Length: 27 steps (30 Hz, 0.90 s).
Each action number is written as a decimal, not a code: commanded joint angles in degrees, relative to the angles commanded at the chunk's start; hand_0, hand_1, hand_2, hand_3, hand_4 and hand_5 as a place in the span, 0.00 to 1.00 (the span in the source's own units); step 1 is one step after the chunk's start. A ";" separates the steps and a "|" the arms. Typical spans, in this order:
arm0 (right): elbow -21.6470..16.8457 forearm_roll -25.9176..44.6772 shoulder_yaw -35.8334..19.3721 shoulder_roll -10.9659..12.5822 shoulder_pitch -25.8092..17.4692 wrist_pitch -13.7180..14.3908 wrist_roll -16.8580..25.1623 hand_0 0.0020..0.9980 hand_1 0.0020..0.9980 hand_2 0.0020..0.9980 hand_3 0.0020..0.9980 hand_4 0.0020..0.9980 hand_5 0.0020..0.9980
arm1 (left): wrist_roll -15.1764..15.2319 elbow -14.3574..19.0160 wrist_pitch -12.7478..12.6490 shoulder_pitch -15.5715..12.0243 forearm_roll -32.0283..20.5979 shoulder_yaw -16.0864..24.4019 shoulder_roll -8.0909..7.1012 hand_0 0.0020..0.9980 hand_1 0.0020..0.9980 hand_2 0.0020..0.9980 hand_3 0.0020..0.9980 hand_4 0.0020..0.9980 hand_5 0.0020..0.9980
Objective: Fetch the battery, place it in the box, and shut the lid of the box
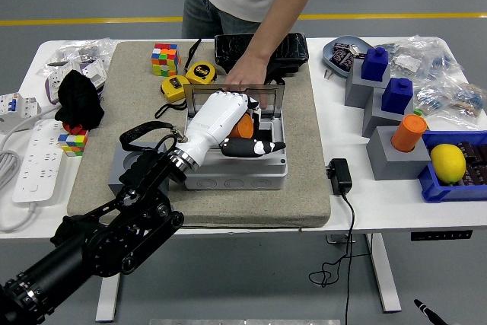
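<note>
My left hand [245, 129], white with black fingertips, reaches into the open grey box [237, 174] on the mat. Its fingers curl over the orange battery [244, 125], which is held between them and the thumb. The black thumb [259, 147] stretches right across the box's inside. A person's hand [245, 75] rests on the top edge of the box's upright lid [271, 91] at the far side. My right hand is out of view.
Two yellow tape measures [199, 72] and a colour cube [164, 58] lie behind the box, and a black case [289, 49] sits beside the person's arm. A grey block [124, 169] sits left of the box. A black adapter [339, 176] lies to the right, with blocks and a blue bin [449, 185] beyond.
</note>
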State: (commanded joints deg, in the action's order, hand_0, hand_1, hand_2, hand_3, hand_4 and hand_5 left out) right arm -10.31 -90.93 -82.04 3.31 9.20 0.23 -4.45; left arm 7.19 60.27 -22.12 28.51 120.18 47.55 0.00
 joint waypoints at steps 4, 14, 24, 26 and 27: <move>0.00 0.03 0.03 0.01 0.02 -0.01 0.02 0.79 0.71 0.72 0.77 1.00 0.96 | -0.09 -0.02 0.72 0.01 0.34 0.31 0.00 0.38 0.54 0.42 0.42 1.00 0.67; 0.00 -0.06 -0.05 -0.02 -0.01 -0.03 0.01 0.79 0.71 0.72 0.77 1.00 0.96 | -0.34 0.22 1.24 0.01 0.74 0.54 0.00 0.72 0.80 0.74 0.70 1.00 0.70; 0.00 -0.20 -0.15 0.02 -0.05 -0.04 -0.02 0.79 0.71 0.72 0.77 1.00 0.96 | -0.43 0.92 0.84 -0.06 1.22 0.47 0.00 0.70 0.77 0.72 0.69 1.00 0.72; 0.00 -0.24 -0.18 0.02 -0.08 -0.05 -0.02 0.79 0.71 0.72 0.77 1.00 0.96 | -0.43 1.15 0.72 -0.09 1.40 0.45 0.00 0.70 0.77 0.72 0.69 1.00 0.72; 0.00 -0.22 -0.15 0.02 -0.09 -0.05 -0.01 0.79 0.71 0.72 0.77 1.00 0.96 | -0.44 1.29 0.67 -0.10 1.50 0.44 0.00 0.70 0.77 0.72 0.69 1.00 0.72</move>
State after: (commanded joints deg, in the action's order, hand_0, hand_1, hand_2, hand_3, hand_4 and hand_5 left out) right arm -10.31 -91.15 -82.19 3.33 9.11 0.18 -4.46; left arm 6.75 61.57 -21.45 28.41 121.68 47.99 0.00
